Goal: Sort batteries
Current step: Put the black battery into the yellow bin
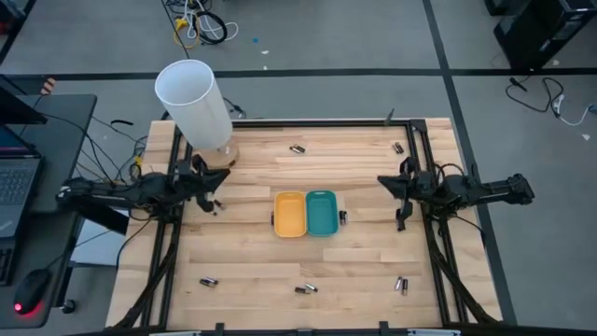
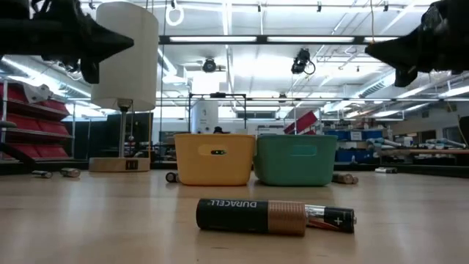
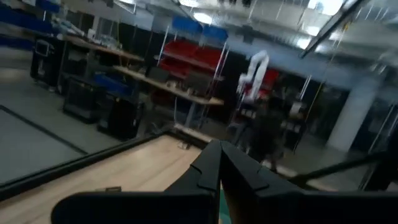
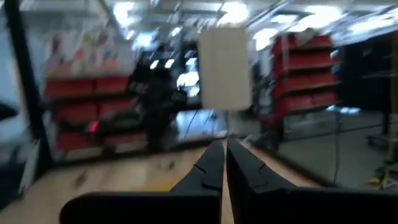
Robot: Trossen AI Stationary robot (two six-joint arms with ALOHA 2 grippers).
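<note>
Small cylindrical batteries lie on their sides, scattered over the wooden table: a pair at the far middle [image 1: 297, 148], a pair far right [image 1: 398, 147], and three pairs along the near edge [image 1: 207, 281] [image 1: 306, 289] [image 1: 402, 285]. Another [image 1: 342, 217] pair lies beside the teal tray [image 1: 322, 212]. The low view shows two batteries close up [image 2: 275, 217]. A yellow tray [image 1: 290, 214] stands against the teal tray at the table's middle. My left gripper [image 3: 219, 163] is shut and hovers at the table's left [image 1: 222, 182]. My right gripper [image 4: 224, 163] is shut and hovers at the right [image 1: 381, 181]. Both are high above the table and hold nothing.
A tall white cylinder [image 1: 194, 103] on a wooden base [image 2: 117, 164] stands at the table's far left corner, close to my left arm. Black frame rails [image 1: 424, 159] run along the table's sides. A laptop [image 1: 14, 177] and a mouse [image 1: 33, 291] sit off the table to the left.
</note>
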